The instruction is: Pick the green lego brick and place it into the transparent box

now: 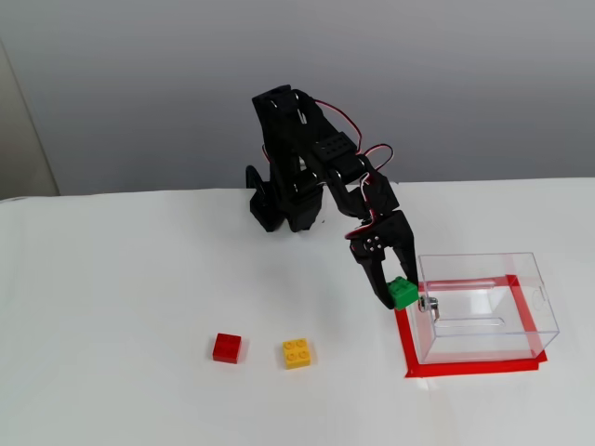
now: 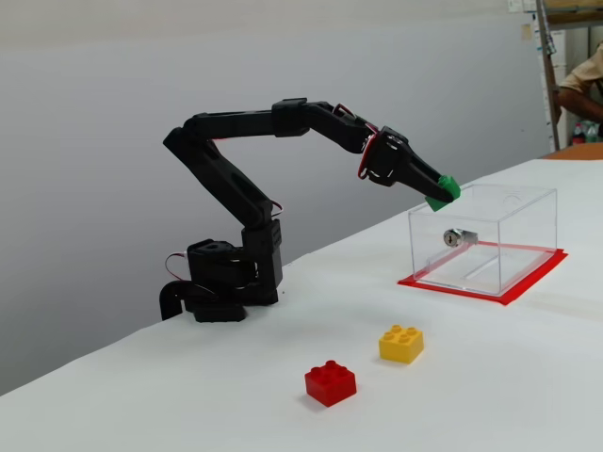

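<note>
The hand (image 2: 438, 191) pinches the green brick (image 2: 443, 190) at its fingertips, lifted clear of the desk (image 2: 528, 377) and level with the near top edge of the box (image 2: 528, 202). In the higher fixed view the brick (image 1: 403, 293) hangs just outside the wall with the knob (image 1: 426, 304), not yet over the opening. Released here, it would likely strike the rim and fall outside. The grip looks shallow, so a bump against the wall might twist it loose.

Green lego brick (image 1: 403, 293) airborne, tilted, beside upright transparent box (image 1: 485, 307) rim
</note>
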`<act>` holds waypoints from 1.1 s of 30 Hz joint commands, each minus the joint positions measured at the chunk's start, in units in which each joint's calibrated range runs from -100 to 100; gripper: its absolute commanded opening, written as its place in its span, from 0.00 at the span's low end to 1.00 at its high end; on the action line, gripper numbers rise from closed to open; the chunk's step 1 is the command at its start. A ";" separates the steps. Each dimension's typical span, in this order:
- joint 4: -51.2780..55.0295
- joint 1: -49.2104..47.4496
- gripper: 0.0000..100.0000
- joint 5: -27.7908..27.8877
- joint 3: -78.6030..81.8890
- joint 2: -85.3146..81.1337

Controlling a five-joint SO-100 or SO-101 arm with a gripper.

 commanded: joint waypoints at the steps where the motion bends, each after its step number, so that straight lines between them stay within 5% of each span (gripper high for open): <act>1: -0.78 -2.91 0.07 0.25 -4.44 -0.98; 15: -0.96 -12.74 0.07 0.09 -8.51 0.72; 33: -7.57 -21.02 0.07 0.20 -24.16 24.05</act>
